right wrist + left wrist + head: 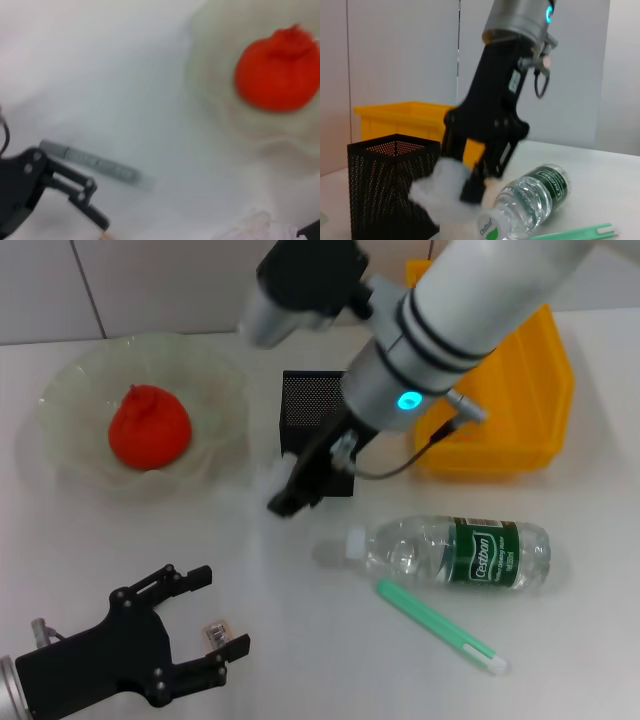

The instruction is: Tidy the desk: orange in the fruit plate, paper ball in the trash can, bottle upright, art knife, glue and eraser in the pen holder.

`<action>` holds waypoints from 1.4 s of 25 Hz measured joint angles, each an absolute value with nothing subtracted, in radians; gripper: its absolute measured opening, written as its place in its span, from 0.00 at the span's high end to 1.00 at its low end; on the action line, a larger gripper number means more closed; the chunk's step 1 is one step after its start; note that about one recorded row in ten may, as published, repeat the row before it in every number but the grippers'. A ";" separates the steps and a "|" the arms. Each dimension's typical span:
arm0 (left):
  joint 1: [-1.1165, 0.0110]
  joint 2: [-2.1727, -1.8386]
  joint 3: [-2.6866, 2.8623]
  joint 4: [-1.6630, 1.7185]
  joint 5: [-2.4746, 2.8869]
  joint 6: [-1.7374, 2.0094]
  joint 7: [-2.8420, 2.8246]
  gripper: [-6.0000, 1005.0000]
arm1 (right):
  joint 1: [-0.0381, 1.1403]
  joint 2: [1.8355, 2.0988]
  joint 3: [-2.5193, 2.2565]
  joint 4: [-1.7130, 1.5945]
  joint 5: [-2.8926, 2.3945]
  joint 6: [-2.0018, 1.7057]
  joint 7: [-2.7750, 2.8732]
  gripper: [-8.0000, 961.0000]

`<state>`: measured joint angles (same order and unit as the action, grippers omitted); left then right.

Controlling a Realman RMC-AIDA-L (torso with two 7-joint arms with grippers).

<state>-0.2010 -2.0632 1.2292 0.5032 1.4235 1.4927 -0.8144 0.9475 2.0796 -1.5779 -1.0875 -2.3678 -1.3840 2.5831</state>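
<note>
Plain white flat desk (120, 540), carrying everything. At the far right, large bright yellow rectangular plastic trash can (520, 410). At the far left, wide pale-green translucent fruit plate with scalloped rim (215, 375), holding the fist-sized red-orange orange (148, 428) near its middle. Lying on its side at front right, clear plastic bottle with green label (455, 553), white cap toward the left, well apart from the plate. Between plate and bin, tall square black mesh pen holder (305, 400), upright, partly hidden behind the right arm. Just in front of the bottle, a slim mint-green pen-like stick with a white end (440, 628), flat on the desk and slanted. In the right wrist view, a grey marker-like pen (95, 165) flat on the desk near the left gripper.

Right gripper (300, 480) reaching down in front of the holder, clamped on the small crumpled white paper ball (442, 187); ball blurred, close beside the holder's near corner, not over the bin. Left gripper (205, 620) low at the front left corner, fingers spread wide, holding nothing. Between those fingertips, on the desk, the tiny tan eraser with white sticker (216, 631); contact with either finger impossible to tell.
</note>
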 joint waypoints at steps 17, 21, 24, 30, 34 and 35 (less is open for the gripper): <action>-0.206 -2.063 1.235 0.500 1.423 1.489 -0.814 0.15 | 0.763 2.054 -1.135 -1.441 -2.528 -1.492 2.565 0.59; -0.213 -2.063 1.235 0.496 1.424 1.491 -0.814 0.15 | 0.730 2.053 -1.094 -1.429 -2.632 -1.423 2.563 0.59; -0.214 -2.064 1.235 0.495 1.424 1.491 -0.814 0.15 | 0.710 2.056 -1.093 -1.424 -2.655 -1.391 2.563 0.59; -0.214 -2.065 1.235 0.495 1.425 1.491 -0.814 0.15 | 0.684 2.061 -1.090 -1.380 -2.699 -1.304 2.563 0.58; -0.213 -2.065 1.235 0.495 1.425 1.491 -0.814 0.15 | 0.681 2.062 -1.080 -1.337 -2.702 -1.259 2.563 0.57; -0.213 -2.065 1.235 0.495 1.425 1.490 -0.814 0.15 | 0.681 2.062 -1.079 -1.327 -2.702 -1.250 2.563 0.57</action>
<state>-0.2132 -2.0648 1.2348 0.4954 1.4252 1.4905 -0.8145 0.6813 2.0617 -1.0791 -1.3266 -2.7018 -1.2499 2.5633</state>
